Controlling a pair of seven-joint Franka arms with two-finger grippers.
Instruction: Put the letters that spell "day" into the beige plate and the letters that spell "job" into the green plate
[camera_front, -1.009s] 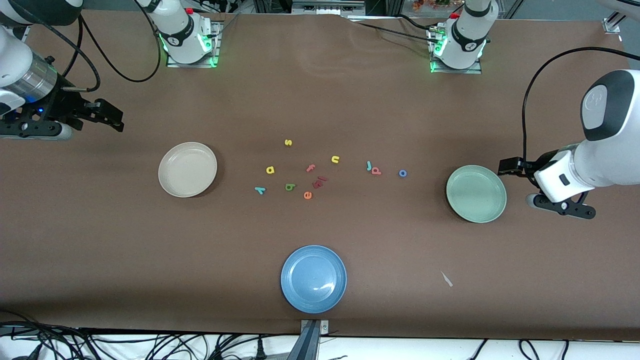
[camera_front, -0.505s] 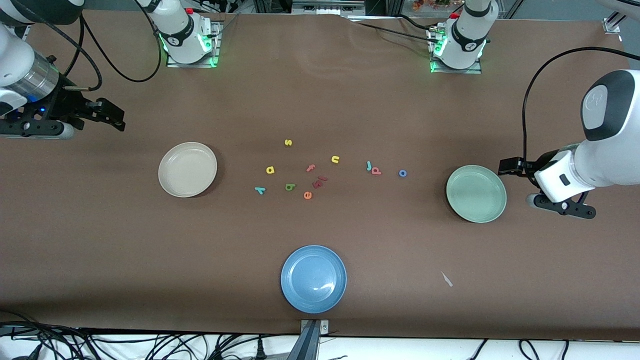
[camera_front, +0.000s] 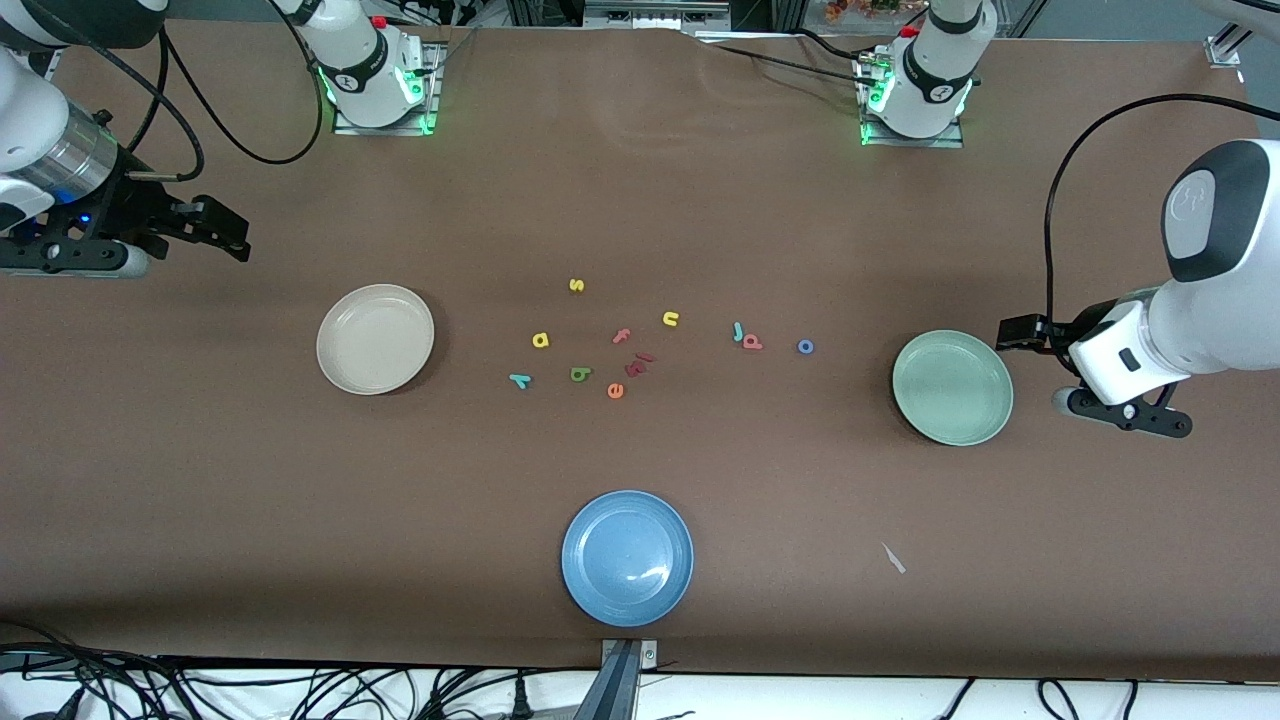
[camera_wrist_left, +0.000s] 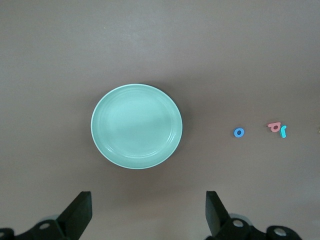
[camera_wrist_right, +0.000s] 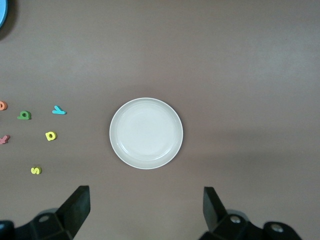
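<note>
The beige plate (camera_front: 375, 339) (camera_wrist_right: 146, 133) lies empty toward the right arm's end of the table. The green plate (camera_front: 952, 387) (camera_wrist_left: 136, 126) lies empty toward the left arm's end. Between them on the table sit the yellow a (camera_front: 541, 340) (camera_wrist_right: 51, 135), green d (camera_front: 580, 374) (camera_wrist_right: 24, 115) and teal y (camera_front: 520, 380) (camera_wrist_right: 59, 110). Closer to the green plate are the teal j (camera_front: 738, 331) (camera_wrist_left: 283, 132), pinkish b (camera_front: 752, 342) (camera_wrist_left: 273, 127) and blue o (camera_front: 805, 346) (camera_wrist_left: 239, 132). My left gripper (camera_front: 1025, 335) (camera_wrist_left: 148, 210) hangs open and empty beside the green plate. My right gripper (camera_front: 225, 235) (camera_wrist_right: 146, 207) hangs open and empty over bare table beside the beige plate.
A blue plate (camera_front: 627, 557) sits near the table's front edge. Other letters lie among the task letters: yellow s (camera_front: 576, 285), yellow n (camera_front: 671, 319), pink f (camera_front: 622, 336), orange e (camera_front: 615, 391) and dark red pieces (camera_front: 638, 363). A small paper scrap (camera_front: 893, 558) lies nearer the camera than the green plate.
My right gripper, left gripper, plates and letters have not moved.
</note>
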